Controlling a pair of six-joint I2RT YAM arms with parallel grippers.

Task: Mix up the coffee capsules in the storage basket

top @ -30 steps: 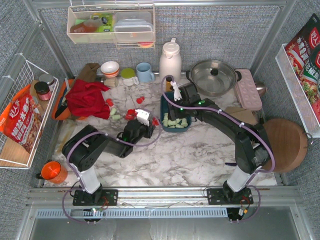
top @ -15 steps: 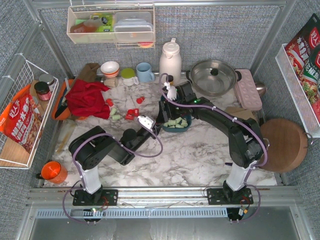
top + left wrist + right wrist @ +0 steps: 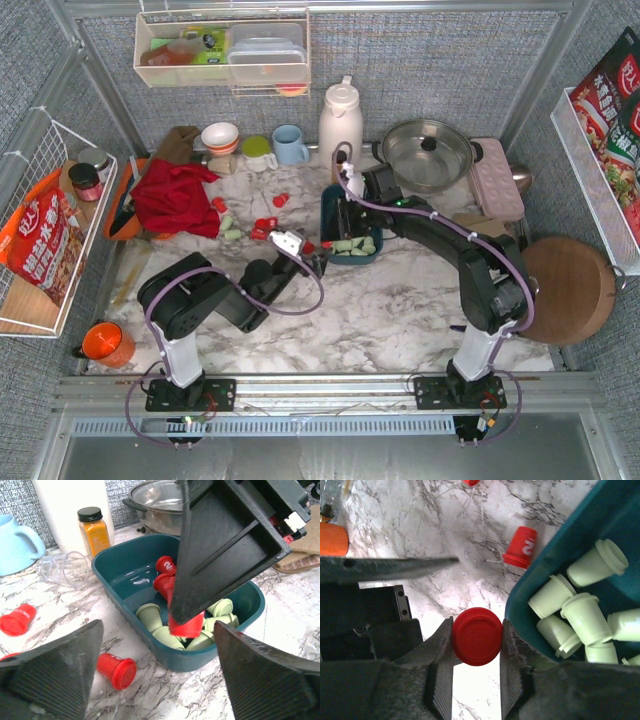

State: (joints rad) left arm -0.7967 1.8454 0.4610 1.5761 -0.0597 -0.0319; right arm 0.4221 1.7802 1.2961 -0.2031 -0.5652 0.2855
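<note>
here the right gripper (image 3: pixel 477 630) pinches a red capsule (image 3: pixel 476 642) at the rim of the storage basket (image 3: pixel 112 562), which holds mint and red capsules (image 3: pixel 150 615) on the bench (image 3: pixel 380 300); the left gripper (image 3: pixel 157 675) hangs spread wide beside it.

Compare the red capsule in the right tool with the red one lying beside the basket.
The bright red tapered plastic capsule is clamped in the right tool, off the marble counter; the loose red capsule lies on its side, untouched. The clamped one faces the wrist camera end-on; the loose one shows white marking on its side. Both share colour and shape.
</note>
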